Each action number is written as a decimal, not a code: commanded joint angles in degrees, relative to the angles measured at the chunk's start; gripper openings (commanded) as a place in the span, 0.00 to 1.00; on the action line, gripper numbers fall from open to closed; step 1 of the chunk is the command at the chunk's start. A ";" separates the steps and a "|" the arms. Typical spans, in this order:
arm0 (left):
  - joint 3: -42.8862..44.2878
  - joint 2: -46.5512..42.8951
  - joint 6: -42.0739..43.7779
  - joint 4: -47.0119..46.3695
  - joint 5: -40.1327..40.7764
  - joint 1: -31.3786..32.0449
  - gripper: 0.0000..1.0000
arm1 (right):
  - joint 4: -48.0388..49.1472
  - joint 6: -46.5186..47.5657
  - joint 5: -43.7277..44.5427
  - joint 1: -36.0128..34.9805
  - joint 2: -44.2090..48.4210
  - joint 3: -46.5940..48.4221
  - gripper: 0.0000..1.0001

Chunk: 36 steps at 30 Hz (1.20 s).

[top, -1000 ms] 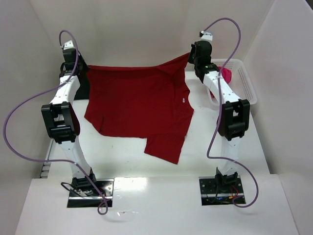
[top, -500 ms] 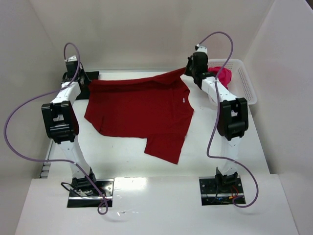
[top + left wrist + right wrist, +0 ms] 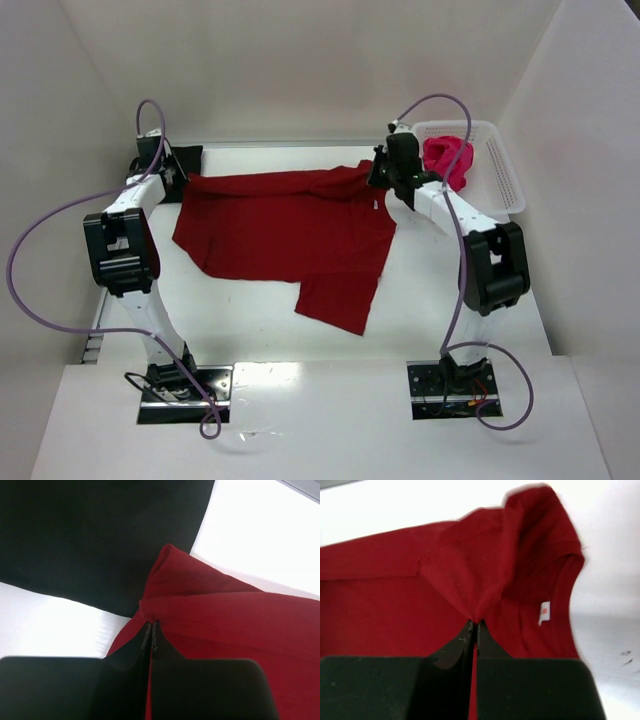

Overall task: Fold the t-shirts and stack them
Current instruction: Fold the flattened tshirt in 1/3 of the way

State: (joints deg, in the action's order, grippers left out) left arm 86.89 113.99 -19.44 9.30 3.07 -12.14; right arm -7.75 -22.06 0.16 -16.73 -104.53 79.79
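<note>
Left gripper [image 3: 151, 630]: jaws pressed together on a bunched corner of the crimson t-shirt [image 3: 290, 225], at the upper left of the overhead view.

Right gripper [image 3: 474, 625]: jaws likewise pinched on a fold of the same garment beside its neckline, right of centre in the upper part of that view.

Crimson t-shirt: spread across the middle of the table [image 3: 250, 325], its far edge drawn into a line between the two grippers. The near part lies flat, with one sleeve reaching toward the lower centre of the frame.

White neck label [image 3: 544, 612]: visible just right of the right gripper's hold.

Black t-shirt [image 3: 100, 540]: dark cloth on the table just beyond the left gripper. It either touches the held red corner or runs under it; which cannot be told.

Magenta t-shirt [image 3: 450, 160]: heaped in the white basket [image 3: 505, 180] at the upper right, just beyond the right gripper.

Purple cables [image 3: 40, 250]: one looping on either side of the frame.

White walls [image 3: 300, 70]: enclosing the table on three sides.
</note>
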 commanded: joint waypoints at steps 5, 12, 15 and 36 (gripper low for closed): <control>3.63 -0.45 0.81 1.07 -0.79 -0.34 0.00 | -2.18 -6.40 -1.83 -0.06 6.97 -4.64 0.01; 6.10 0.88 1.42 2.65 -1.84 -0.34 0.00 | -5.00 -8.70 -6.21 -0.06 5.83 -9.20 0.01; 6.10 0.88 1.42 2.65 -1.84 -0.34 0.00 | -5.00 -11.32 -6.23 -0.06 6.35 -12.10 0.01; 1.62 3.16 0.90 5.99 -2.37 -0.34 0.00 | -5.08 -11.86 -1.58 -0.06 3.72 -16.42 0.01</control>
State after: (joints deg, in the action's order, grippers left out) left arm 90.63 116.51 -19.40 15.00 1.45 -12.14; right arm -13.52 -33.43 -3.73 -16.88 -100.57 64.16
